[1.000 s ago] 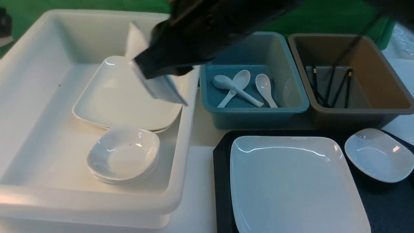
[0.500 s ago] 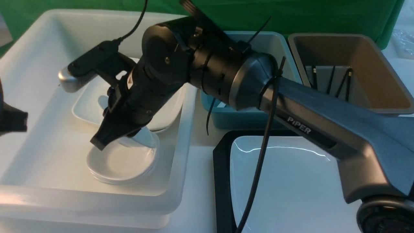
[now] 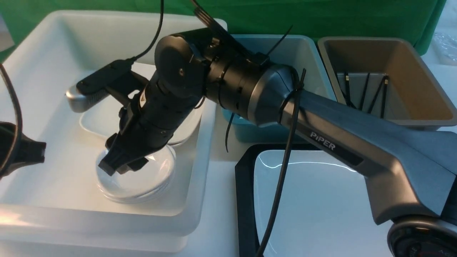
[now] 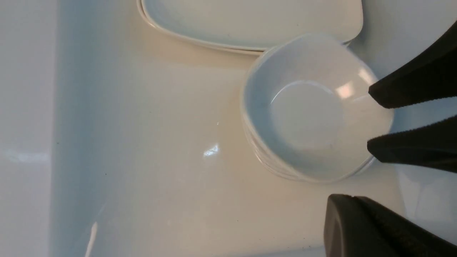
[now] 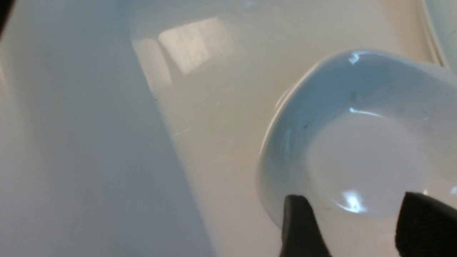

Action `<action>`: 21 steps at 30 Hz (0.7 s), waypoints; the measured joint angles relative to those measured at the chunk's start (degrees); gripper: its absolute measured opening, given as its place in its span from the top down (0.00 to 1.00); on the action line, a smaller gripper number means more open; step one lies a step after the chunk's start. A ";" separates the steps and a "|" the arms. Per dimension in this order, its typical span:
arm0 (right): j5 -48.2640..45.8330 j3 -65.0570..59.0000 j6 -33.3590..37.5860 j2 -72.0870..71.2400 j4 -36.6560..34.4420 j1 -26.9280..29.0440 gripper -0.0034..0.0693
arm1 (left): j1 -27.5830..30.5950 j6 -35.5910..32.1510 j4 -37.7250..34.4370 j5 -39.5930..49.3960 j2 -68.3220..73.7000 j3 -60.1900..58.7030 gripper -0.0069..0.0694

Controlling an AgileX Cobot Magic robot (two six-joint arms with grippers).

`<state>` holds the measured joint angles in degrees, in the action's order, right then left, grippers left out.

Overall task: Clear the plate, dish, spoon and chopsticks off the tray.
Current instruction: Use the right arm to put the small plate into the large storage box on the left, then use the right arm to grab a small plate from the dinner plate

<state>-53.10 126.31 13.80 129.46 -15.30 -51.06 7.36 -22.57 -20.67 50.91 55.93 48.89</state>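
Observation:
My right gripper (image 3: 119, 167) reaches across into the white tub (image 3: 53, 221) and stands open just over a stack of small white dishes. The top dish (image 3: 142, 178) lies free on that stack; in the right wrist view the gripper (image 5: 353, 198) hovers above this dish (image 5: 364, 150) with nothing between its fingers. The left gripper (image 3: 39, 151) is shut and empty at the tub's left side, near the stack (image 4: 307, 117). A large white plate (image 3: 321, 207) rests on the black tray (image 3: 244, 200). Black chopsticks (image 3: 364, 92) lie in the brown tub. The spoon is hidden.
Large white plates (image 3: 96, 117) are stacked at the back of the white tub. The blue tub (image 3: 310, 53) sits mostly behind my right arm, with the brown tub (image 3: 421, 78) to its right. The right arm spans the scene above the tray.
The right gripper has opened and the dish it held now lies on the stack. The left gripper has edged in from the left.

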 joint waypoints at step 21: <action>-13.71 -22.21 -6.52 -34.36 20.28 33.06 0.93 | -28.54 4.13 -2.61 -1.42 12.98 8.04 0.91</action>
<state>-66.81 104.09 7.28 95.10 4.98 -18.00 -21.18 -18.44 -23.28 49.49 68.91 56.93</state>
